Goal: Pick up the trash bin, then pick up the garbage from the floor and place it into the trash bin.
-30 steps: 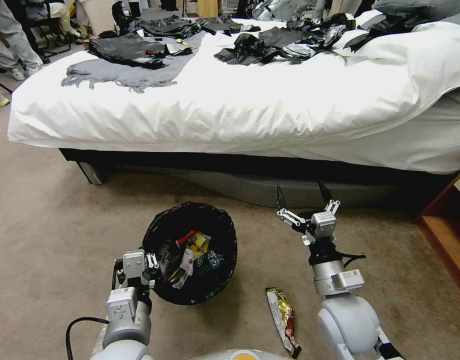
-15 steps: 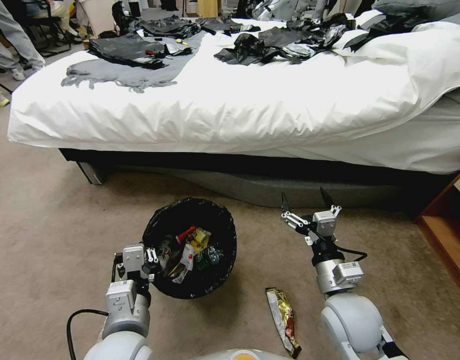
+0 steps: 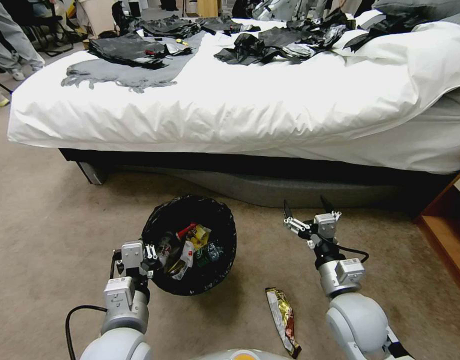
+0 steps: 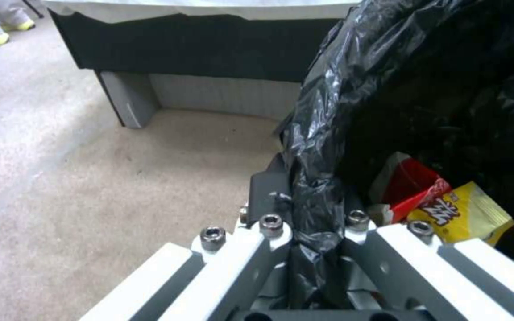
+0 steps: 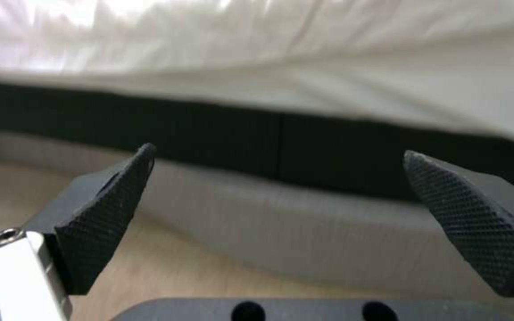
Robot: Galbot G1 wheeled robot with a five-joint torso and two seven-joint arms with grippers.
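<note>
Left gripper (image 3: pixel 152 254) first: I have it pinched tight on the near-left rim of the trash bin (image 3: pixel 190 287), jaws closed over the folded black liner (image 4: pixel 313 178). In the left wrist view the plastic is bunched between the fingers (image 4: pixel 266 196). The bin sits low in front of me, just short of the bed (image 3: pixel 240 100), above the carpet (image 3: pixel 50 240).

Handling, my read: the bin is light and fairly stiff, but the liner is slick and crinkly, so the hold could creep if only film is caught and not the rim beneath. I cannot tell how much rim is inside the pinch. Held from one edge, I expect it to tip with the load.

Contents: a red-and-white packet (image 4: pixel 412 189), a yellow snack wrapper (image 4: pixel 456 214), a small bottle with a green label (image 3: pixel 209 252), and other litter too jumbled to name. All of it lies loose in the bottom.

Further right, a shiny gold wrapper (image 3: pixel 283 319) lies flat on the carpet between the bin and my right arm, apart from both. It looks thin, limp and slippery, so I would take it across its narrow width, near the middle, pressing down into the carpet pile.

Right gripper (image 3: pixel 310 212): spread wide, holding nothing, hanging above the carpet beyond the wrapper and facing the bed base. Its textured pads (image 5: pixel 105 214) are well apart.
</note>
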